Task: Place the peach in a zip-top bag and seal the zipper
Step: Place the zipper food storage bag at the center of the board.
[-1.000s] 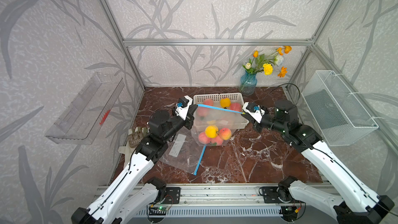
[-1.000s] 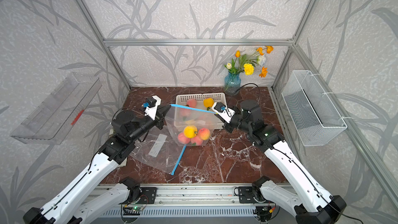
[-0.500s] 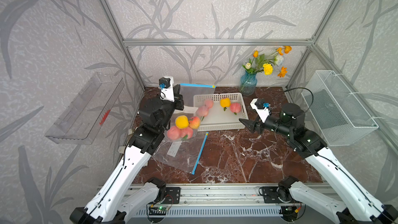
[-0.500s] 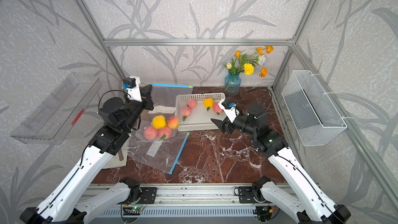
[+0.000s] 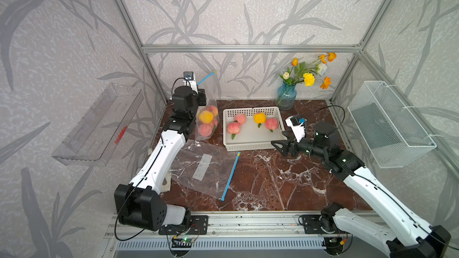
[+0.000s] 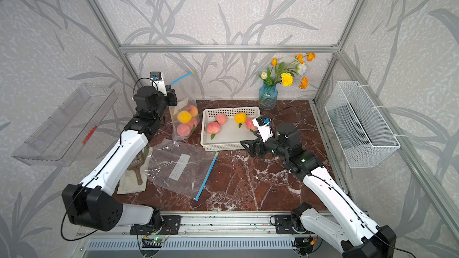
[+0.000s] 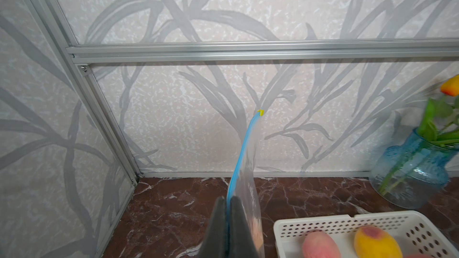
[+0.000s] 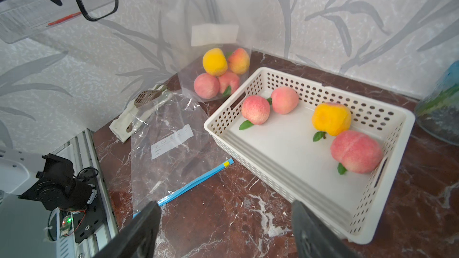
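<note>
**Peaches hang bagged beside the basket**

Left gripper (image 7: 228,198) clenched on one end of the blue zipper (image 7: 242,150), we see a clear zip-top bag (image 5: 210,95) dangling just beside the white basket (image 5: 250,148), on the side nearest the left arm. Four peaches (image 5: 205,129), one yellow and three pink, sit bunched in the bag's bottom. From the pinched end the zipper rises slanting as a single blue line to a yellow tab. Whether the bag's bottom touches the marble tabletop (image 5: 273,182) or hangs just above it, we cannot tell.

The right gripper (image 8: 224,204) stands released, jaws wide apart and holding nothing, just off the basket's near corner on the right arm's side. Inside the basket we count four more fruits (image 5: 234,127) in two touching pairs: two pink ones toward the left arm's side, a yellow one and a pink one toward the right arm's side.

A second bag (image 5: 206,170) lies flat and empty in front of the basket, one end of its blue edge just beside the basket's near corner. A blue glass vase (image 5: 285,96) of flowers stands behind the basket.
</note>
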You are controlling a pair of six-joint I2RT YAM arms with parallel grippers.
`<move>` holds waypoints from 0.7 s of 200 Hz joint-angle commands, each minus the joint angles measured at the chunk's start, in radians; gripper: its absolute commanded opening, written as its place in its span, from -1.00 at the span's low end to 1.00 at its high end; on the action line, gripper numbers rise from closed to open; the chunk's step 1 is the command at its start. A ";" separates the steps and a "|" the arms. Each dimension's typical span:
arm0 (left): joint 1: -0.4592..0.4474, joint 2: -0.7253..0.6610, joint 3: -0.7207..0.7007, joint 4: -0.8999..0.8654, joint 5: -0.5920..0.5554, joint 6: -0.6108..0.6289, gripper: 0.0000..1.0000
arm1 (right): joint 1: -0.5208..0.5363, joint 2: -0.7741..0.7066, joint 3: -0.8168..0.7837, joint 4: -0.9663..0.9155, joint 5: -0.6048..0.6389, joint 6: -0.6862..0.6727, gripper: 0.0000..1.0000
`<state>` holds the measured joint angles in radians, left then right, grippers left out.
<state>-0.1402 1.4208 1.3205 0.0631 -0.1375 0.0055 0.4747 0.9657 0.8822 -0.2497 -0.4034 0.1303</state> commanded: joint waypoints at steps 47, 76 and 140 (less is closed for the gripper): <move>0.097 0.152 0.067 0.034 -0.266 -0.001 -0.03 | -0.002 -0.024 -0.111 0.132 0.104 0.250 0.66; 0.121 0.130 0.085 -0.104 -0.383 -0.072 0.73 | -0.001 -0.009 -0.139 0.158 0.155 0.329 0.66; 0.117 -0.064 -0.010 -0.443 -0.105 -0.329 0.99 | -0.001 0.081 -0.152 0.166 0.138 0.482 0.74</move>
<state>-0.0185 1.4471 1.3575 -0.2047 -0.3870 -0.1501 0.4747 1.0096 0.7353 -0.1032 -0.2707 0.5209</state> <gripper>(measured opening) 0.992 0.860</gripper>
